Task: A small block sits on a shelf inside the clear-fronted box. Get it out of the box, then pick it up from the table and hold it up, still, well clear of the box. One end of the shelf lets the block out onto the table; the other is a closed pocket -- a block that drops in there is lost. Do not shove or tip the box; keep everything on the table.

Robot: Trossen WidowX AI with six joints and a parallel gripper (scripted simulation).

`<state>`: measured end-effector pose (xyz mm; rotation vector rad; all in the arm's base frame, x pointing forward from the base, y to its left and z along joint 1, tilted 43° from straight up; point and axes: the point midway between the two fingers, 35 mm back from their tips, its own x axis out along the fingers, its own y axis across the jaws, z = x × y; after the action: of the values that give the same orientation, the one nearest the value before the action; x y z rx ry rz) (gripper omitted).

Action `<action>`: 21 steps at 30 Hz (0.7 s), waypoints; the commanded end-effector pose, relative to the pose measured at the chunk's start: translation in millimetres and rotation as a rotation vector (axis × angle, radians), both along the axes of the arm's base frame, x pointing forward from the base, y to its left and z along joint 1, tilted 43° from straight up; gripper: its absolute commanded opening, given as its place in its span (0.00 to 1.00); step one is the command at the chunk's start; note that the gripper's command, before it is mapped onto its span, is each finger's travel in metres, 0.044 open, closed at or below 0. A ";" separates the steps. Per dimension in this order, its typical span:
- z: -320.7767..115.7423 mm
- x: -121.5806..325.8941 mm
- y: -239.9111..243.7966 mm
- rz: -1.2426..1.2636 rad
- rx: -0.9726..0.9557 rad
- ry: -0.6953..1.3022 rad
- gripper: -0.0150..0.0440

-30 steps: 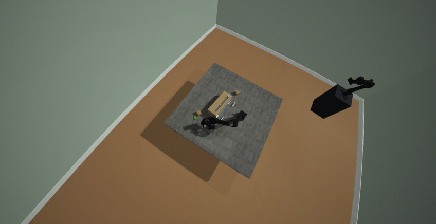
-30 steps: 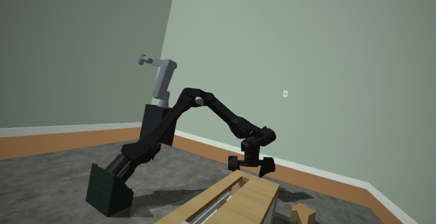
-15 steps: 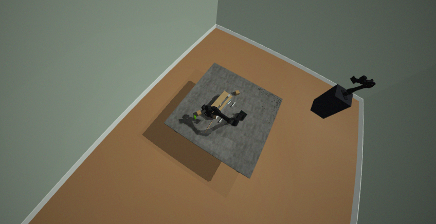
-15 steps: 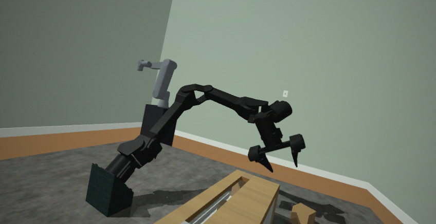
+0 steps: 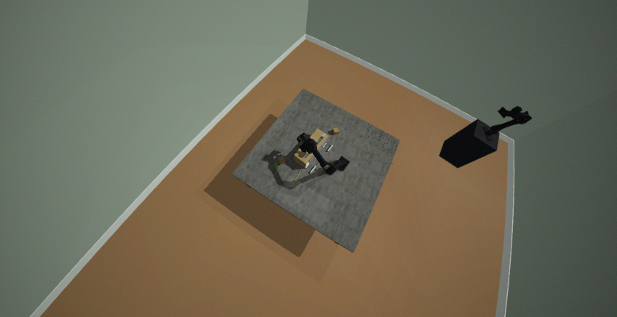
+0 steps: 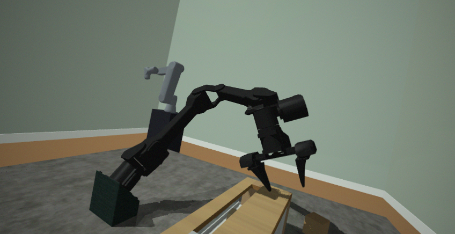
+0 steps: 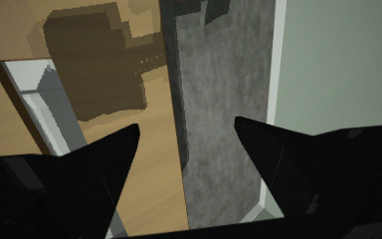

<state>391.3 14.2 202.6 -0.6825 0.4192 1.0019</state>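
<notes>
The wooden box stands on the grey table, with a long slot in its top. Pale strips show inside the slot. I cannot make out the small block in any view; the box's front is not clearly visible. My gripper is open and empty, pointing down above one end of the box. In the wrist view one finger is over the box top and the other is past its long edge, over the table. In the top view the hand hides part of the box.
A brown block lies beside a small green object near one box end. Another brown block is near the other end. White bars and a thin wooden stick lie on the arm's side.
</notes>
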 end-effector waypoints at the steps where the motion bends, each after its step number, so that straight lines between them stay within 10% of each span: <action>1: -38.3 -27.2 -31.2 0.055 -0.046 0.110 0.93; 11: -84.3 -122.9 -64.5 0.383 0.103 0.262 0.93; 21: -85.0 -124.3 -64.3 0.389 0.110 0.263 0.93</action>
<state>268.5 -51.5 119.3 -0.5468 0.4697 1.4664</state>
